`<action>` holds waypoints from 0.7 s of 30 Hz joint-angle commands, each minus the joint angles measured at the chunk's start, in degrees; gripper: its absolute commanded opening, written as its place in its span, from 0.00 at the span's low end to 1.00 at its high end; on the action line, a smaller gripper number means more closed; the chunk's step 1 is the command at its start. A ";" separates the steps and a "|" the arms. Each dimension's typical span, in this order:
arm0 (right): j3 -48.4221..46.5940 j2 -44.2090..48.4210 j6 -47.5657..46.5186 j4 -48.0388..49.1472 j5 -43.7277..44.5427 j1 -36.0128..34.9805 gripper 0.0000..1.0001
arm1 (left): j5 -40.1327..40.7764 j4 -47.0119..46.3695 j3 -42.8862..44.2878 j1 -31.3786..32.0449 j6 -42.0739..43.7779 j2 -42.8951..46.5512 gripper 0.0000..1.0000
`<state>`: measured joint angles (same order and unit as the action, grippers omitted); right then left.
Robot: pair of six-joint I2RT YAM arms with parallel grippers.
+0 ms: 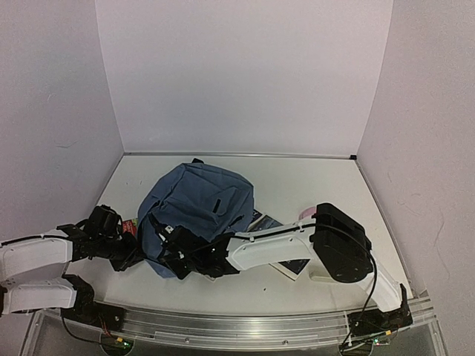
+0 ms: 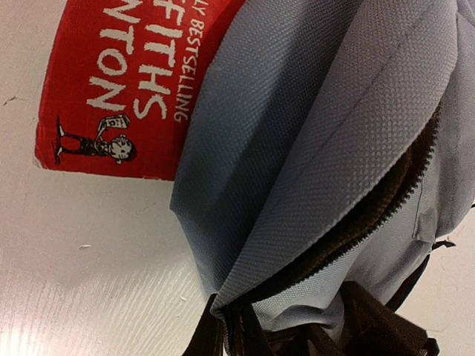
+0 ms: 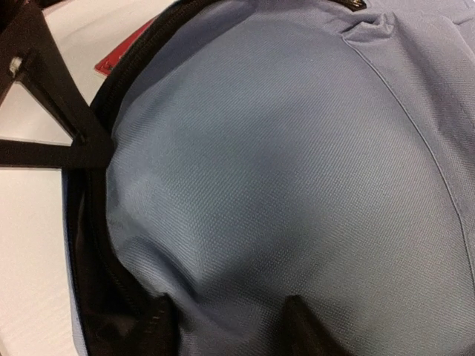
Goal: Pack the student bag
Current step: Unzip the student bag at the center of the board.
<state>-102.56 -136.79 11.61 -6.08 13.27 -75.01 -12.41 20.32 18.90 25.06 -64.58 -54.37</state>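
Observation:
The student bag (image 1: 199,208), slate-blue with black zips, lies in the middle of the table with its open top toward the arms. My left gripper (image 1: 138,249) is shut on the bag's rim beside the zip (image 2: 349,222), the cloth pinched between its fingers (image 2: 200,337). My right gripper (image 1: 177,256) straddles the bag's front panel (image 3: 282,170). One finger (image 3: 152,326) sits at the dark zip opening and the other (image 3: 304,330) lies on the outside, with a bulge of fabric not yet gripped between them.
A red paperback (image 2: 122,81) lies flat on the table, partly under the bag's left side (image 1: 128,224). Dark books (image 1: 264,220) and a pink item (image 1: 304,213) lie right of the bag, under my right arm. White walls close in the table.

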 commanded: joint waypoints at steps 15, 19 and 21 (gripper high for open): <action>-3.90 9.57 13.24 -2.14 16.59 4.54 0.00 | 2.21 5.51 -0.29 -0.19 0.86 3.01 0.06; -1.37 13.54 16.12 -0.69 18.26 7.35 0.00 | 2.94 7.11 -0.48 -0.16 0.59 4.75 0.13; 0.58 15.72 17.50 0.79 17.57 8.87 0.00 | 2.99 7.35 -0.75 -0.18 0.48 5.56 0.18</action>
<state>-103.79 -130.08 24.61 -7.69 23.21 -72.12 -11.99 21.97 18.87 25.10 -64.55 -50.12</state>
